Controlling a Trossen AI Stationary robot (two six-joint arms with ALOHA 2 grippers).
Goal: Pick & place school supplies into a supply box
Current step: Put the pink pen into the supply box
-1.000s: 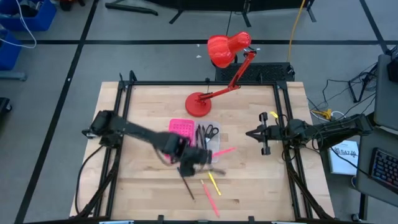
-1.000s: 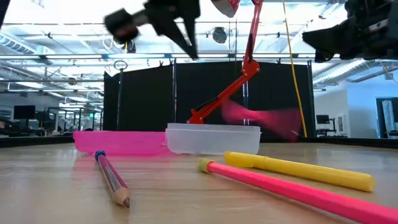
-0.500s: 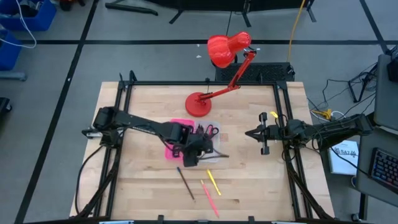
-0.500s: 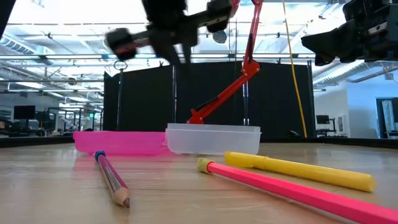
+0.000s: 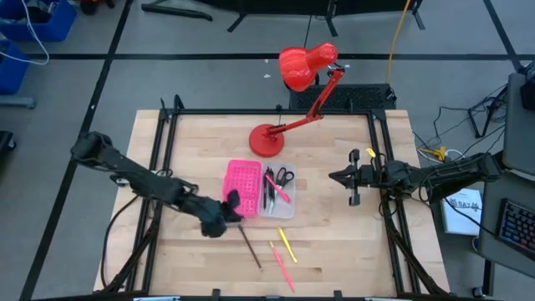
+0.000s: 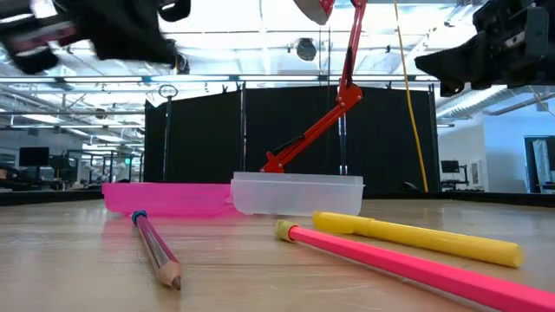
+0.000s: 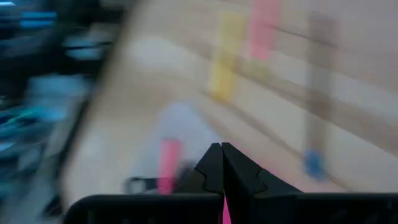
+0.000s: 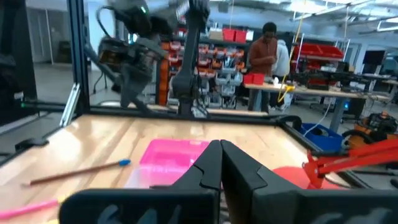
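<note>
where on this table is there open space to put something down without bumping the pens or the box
Bare wood lies between the red lamp base and the table's left edge, and right of the supply box toward the right tool. The near middle is crowded: pencil, pink pen, yellow pen, left tool.

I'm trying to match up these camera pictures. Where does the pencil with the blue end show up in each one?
High view: the pencil lies on the wood just below the supply box.
Low view: near left, its wooden tip toward the camera.
Left wrist view: a blurred brown streak with a blue end.
Right wrist view: lower left, blue end pointing right.
Shared landmark: the supply box's pink half.
</note>
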